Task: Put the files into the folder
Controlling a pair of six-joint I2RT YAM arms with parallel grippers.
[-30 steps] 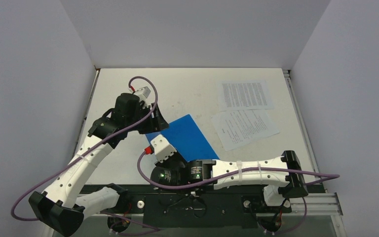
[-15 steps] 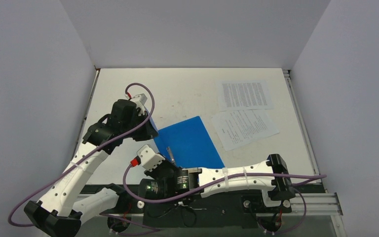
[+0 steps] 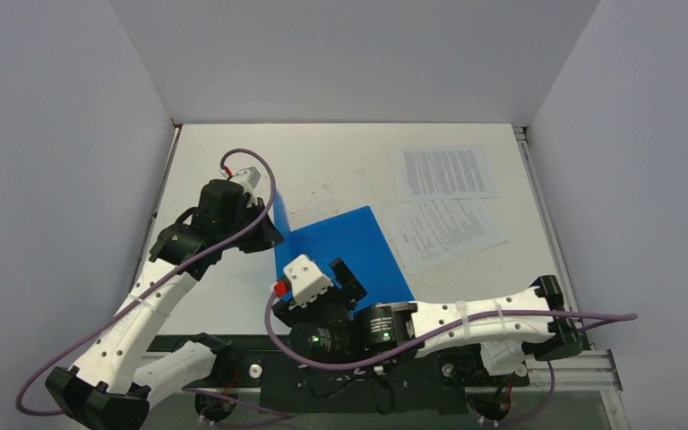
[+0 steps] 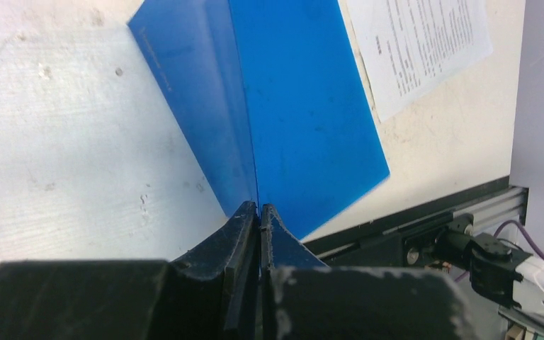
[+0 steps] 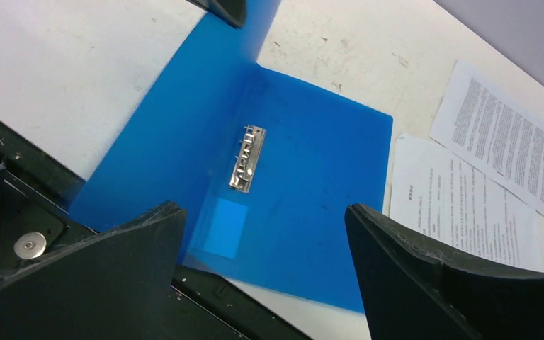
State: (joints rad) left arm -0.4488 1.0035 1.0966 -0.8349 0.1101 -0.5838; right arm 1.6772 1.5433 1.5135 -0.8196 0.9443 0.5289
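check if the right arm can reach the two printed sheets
Probably yes: the right gripper is open and empty over the folder, the nearer sheet and farther sheet lie flat just beside it, and the left gripper pinches the cover on the other side.

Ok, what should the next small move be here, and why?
Probably lower the right claw to grip the edge of the folder's free cover. The left claw pinches the folder cover lifted, the right claw is open and empty, and the nearer sheet and the farther sheet lie outside it.
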